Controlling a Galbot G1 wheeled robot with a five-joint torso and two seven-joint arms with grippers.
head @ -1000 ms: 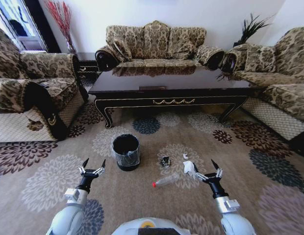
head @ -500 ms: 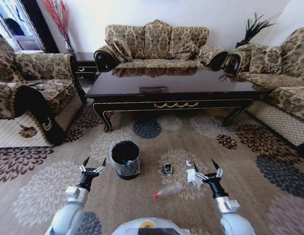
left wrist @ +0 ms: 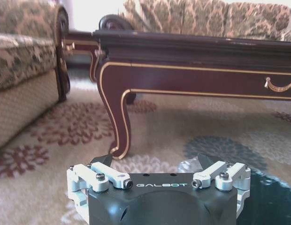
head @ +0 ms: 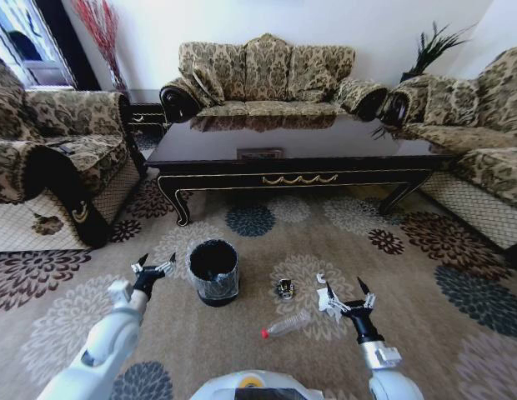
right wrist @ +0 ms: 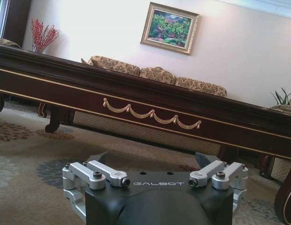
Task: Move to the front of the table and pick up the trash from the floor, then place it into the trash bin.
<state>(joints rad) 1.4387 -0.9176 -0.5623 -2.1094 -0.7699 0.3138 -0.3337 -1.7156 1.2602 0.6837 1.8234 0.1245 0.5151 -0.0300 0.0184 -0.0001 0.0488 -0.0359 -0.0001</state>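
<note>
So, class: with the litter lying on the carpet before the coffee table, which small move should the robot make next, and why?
Probably move the left gripper right, to grip the rim of the trash bin just beside it: its fingers are open, nothing is held, and the trash bin stands nearby, by the open left gripper.

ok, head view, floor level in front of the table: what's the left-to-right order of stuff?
Left end effector → small round black bin with shiny liner bag → clear plastic bottle with red cap (the small dark-and-silver crushed item sits above it, farther away) → crumpled white paper piece → right end effector.
</note>
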